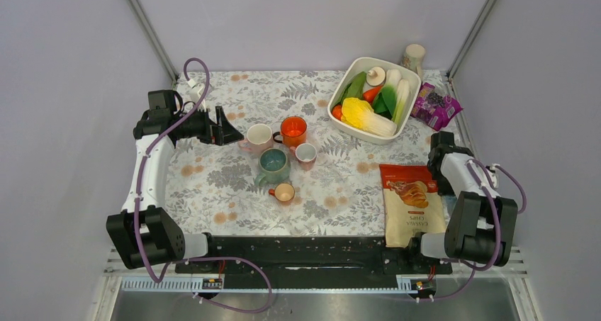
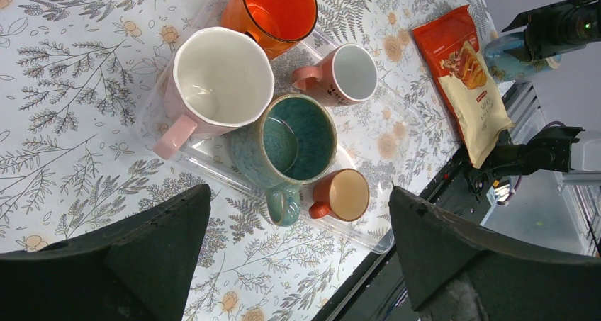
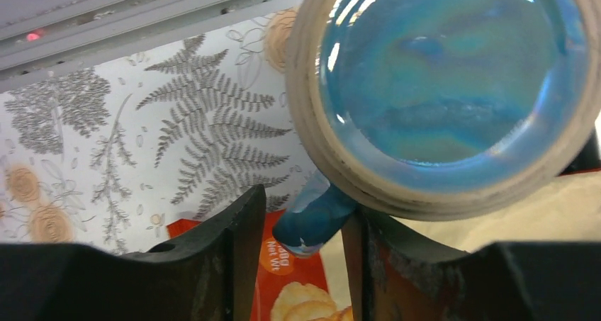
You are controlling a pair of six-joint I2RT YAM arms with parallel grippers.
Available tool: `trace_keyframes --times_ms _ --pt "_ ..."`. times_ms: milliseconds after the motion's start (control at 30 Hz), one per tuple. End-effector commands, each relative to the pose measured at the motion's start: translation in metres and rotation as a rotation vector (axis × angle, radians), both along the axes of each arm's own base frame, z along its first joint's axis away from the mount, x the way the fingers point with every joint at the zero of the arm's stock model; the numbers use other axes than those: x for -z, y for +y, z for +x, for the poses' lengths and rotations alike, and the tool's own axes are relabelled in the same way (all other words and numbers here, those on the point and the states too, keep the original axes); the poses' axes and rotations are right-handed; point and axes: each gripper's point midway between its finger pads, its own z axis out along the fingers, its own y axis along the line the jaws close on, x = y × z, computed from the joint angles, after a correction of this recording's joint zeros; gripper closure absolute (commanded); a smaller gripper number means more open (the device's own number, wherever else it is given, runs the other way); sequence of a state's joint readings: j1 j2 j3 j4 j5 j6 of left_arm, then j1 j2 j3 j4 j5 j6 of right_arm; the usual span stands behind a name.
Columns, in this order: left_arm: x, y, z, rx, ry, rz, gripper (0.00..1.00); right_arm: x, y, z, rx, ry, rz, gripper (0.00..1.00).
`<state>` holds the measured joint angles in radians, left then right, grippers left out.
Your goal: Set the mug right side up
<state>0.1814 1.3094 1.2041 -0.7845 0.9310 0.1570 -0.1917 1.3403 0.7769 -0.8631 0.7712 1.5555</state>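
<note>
Right gripper (image 3: 305, 225) astride mug handle (image 3: 315, 207)

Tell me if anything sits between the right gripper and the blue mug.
Nothing visible does. The handle of the blue mug sits between the fingers of the right gripper, the mug's base facing the wrist camera. The snack bag lies beyond the handle, not between them.

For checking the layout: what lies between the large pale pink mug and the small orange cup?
The upright teal glazed mug, seen in the left wrist view.
</note>
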Motion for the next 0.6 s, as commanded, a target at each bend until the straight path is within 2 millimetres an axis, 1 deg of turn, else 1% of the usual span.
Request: trace_keyframes --times_ms 0,133,167,200,300,400,500,567 --pt "-0.022 -0.003 -0.001 0.025 -0.096 0.0 0.01 -0.013 -0.008 0.034 -0.093 -0.058 -0.018 0.53" --pt "-0.022 -0.002 0.0 0.025 -0.1 0.002 0.01 -0.015 -0.007 0.051 -0.205 -0.061 -0.02 0.6" --pt "-0.022 -0.002 0.0 0.025 -0.1 0.003 0.01 -0.015 -0.006 0.059 -0.25 -0.062 -0.017 0.62" --pt "-0.022 -0.002 0.0 0.026 -0.099 0.002 0.01 -0.017 -0.005 0.071 -0.32 -0.066 -0.023 0.64" --pt "-0.021 -0.002 0.001 0.023 -0.096 0.005 0.01 -0.016 0.005 0.098 -0.49 -0.074 0.005 0.69" --pt "-0.021 -0.001 0.001 0.018 -0.098 0.01 0.01 -0.015 0.015 0.121 -0.638 -0.075 0.029 0.74" --pt "-0.021 0.0 0.001 0.014 -0.101 0.016 0.01 -0.015 0.034 0.145 -0.822 -0.123 0.06 0.8" --pt "-0.022 0.001 0.001 0.01 -0.102 0.021 0.01 -0.015 0.046 0.156 -0.917 -0.165 0.079 0.85"
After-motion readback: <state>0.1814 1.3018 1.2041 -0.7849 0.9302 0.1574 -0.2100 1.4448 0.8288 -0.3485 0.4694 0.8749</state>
